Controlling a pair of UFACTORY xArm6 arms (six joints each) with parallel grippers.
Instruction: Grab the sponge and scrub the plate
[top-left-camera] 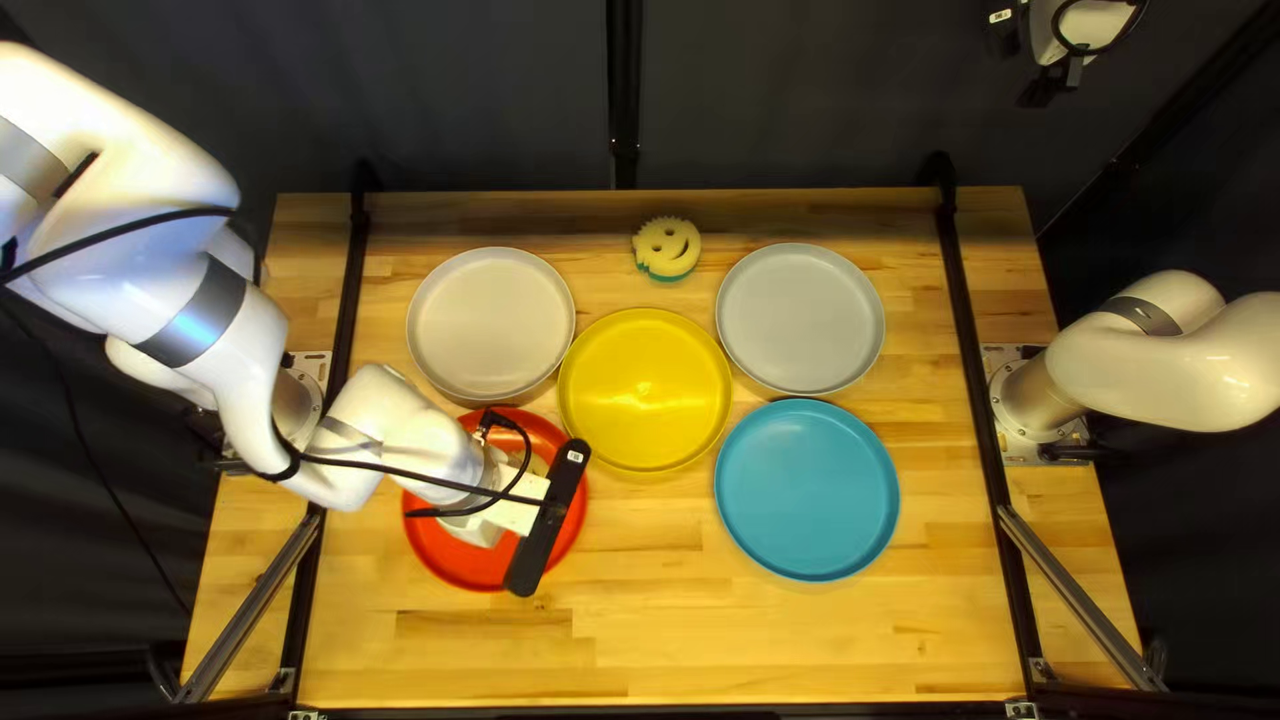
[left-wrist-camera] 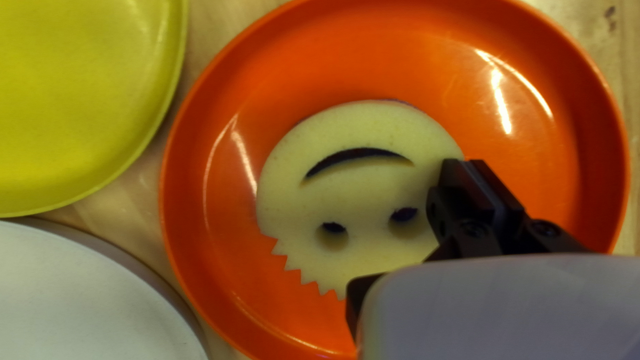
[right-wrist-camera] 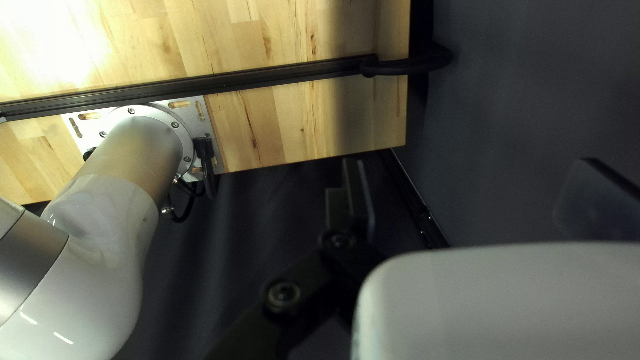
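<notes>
Over the red plate [left-wrist-camera: 373, 53], our left gripper [left-wrist-camera: 471, 167] looks closed, maybe pinching the sponge [left-wrist-camera: 360, 193], we cannot tell; likely at grasping, we should confirm hold before rubbing.

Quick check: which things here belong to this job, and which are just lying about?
For the job:
left gripper
sponge beside it
red plate under that sponge

Lying about:
second sponge, toward the far edge
yellow plate
blue plate
white plate
grey plate

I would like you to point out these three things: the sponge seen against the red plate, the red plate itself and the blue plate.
Sponge [left-wrist-camera: 361, 193]: left wrist view, face between mouth and eyes.
Red plate [left-wrist-camera: 223, 220]: left wrist view, bare inner surface.
Blue plate [top-left-camera: 807, 490]: top left view, middle.
</notes>
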